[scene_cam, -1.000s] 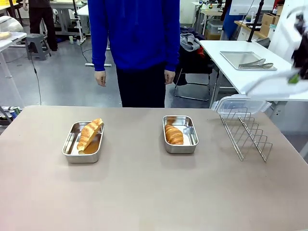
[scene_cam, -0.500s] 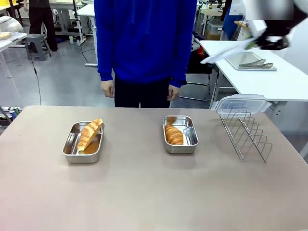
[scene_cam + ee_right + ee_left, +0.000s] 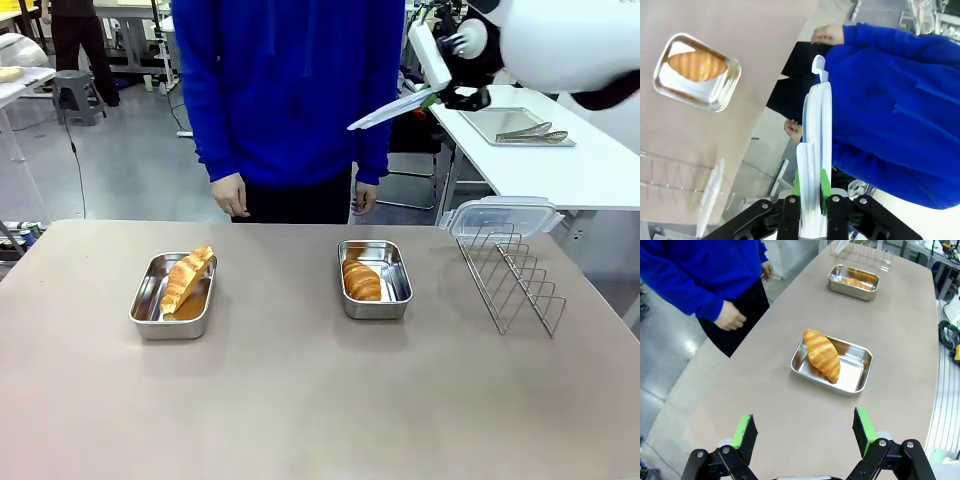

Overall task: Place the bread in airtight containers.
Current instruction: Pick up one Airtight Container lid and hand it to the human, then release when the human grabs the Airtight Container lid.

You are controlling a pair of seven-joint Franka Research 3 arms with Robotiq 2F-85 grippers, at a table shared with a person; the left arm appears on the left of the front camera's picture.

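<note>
Two croissants already lie in the steel boxes, so I judge the first part of the task done. I read the front view as a clock, with the middle of the table (image 3: 300,400) as its centre.

The left container (image 3: 150,295) sits at about 10 o'clock. The left croissant (image 3: 187,278) is tilted in it, with one end leaning up on the far rim. The right container (image 3: 397,282) sits at about 1 o'clock, and the right croissant (image 3: 361,280) lies flat on its bottom. Neither box has its cover on, so the closing is what remains.

The right gripper (image 3: 434,97) is high above the table toward 1 o'clock, clamped narrowly on one edge of a clear lid (image 3: 392,110), which hangs tilted in the air. A second lid (image 3: 503,215) stands on edge in the wire rack (image 3: 510,280) at about 2 o'clock.

The left gripper (image 3: 805,432) hovers over the table with its jaws wide apart and nothing between them. In its own view the left container is ahead at 12 o'clock.

The person (image 3: 290,90) stands at 12 o'clock and touches nothing.

I think the leaning croissant must lie flat first, or a lid may not seat there.
</note>
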